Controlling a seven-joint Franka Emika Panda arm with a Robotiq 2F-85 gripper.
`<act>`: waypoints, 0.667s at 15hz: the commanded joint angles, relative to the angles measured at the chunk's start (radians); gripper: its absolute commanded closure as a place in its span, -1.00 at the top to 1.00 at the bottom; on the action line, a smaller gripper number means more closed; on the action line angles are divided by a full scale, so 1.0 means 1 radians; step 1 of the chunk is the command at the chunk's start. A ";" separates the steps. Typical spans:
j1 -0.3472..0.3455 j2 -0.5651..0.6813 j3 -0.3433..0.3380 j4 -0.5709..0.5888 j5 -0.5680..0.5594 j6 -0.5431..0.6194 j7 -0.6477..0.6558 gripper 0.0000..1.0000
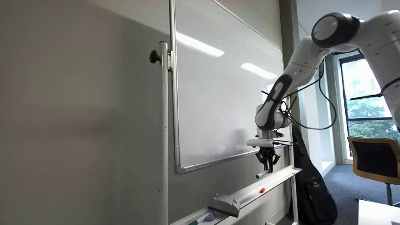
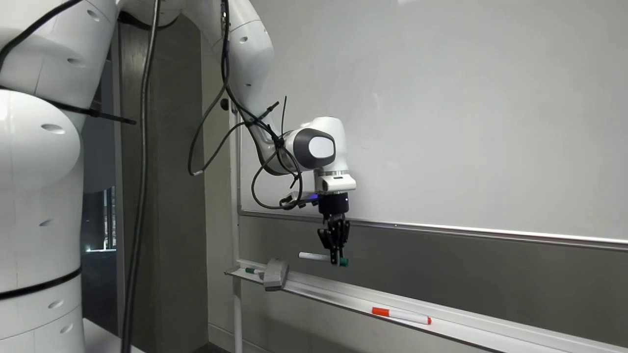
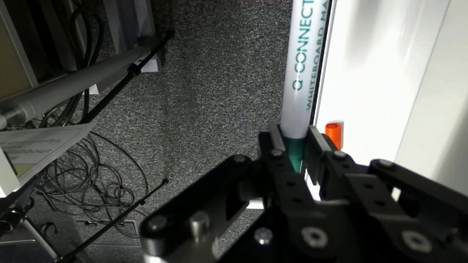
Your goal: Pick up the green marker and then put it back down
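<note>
The jaws are closed on the green marker [image 3: 297,87], pinching it close to the seam where the white barrel meets the green end. It hangs in the air at a level above the tray [image 3: 376,84], roughly in line with the tray's length. My chief worry is where it comes down: in the wrist view the barrel shows against the carpet [image 3: 219,91], just outside the tray's front edge, so a release without shifting inward could drop it there. (The camera's angle may exaggerate that offset; the exterior views do not settle it.) Since the grip sits near one end, most of the barrel sticks out unsupported, and if the free end touches down first, the marker could pivot between the jaws. Should the green part be a loose cap, such a knock might pull it off. Let go too high, and a round barrel may bounce or roll over the edge. The orange marker [image 2: 402,315] lies on the tray near the likely landing spot, where it might be struck or prop the green one askew. Drifting towards the eraser [image 2: 275,274] would invite another collision.
</note>
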 commanded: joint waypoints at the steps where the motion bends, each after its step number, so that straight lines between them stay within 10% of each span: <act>1: 0.034 0.088 -0.040 0.087 0.023 0.010 -0.030 -0.90; 10: 0.045 0.149 -0.068 0.159 0.046 0.001 -0.046 -0.90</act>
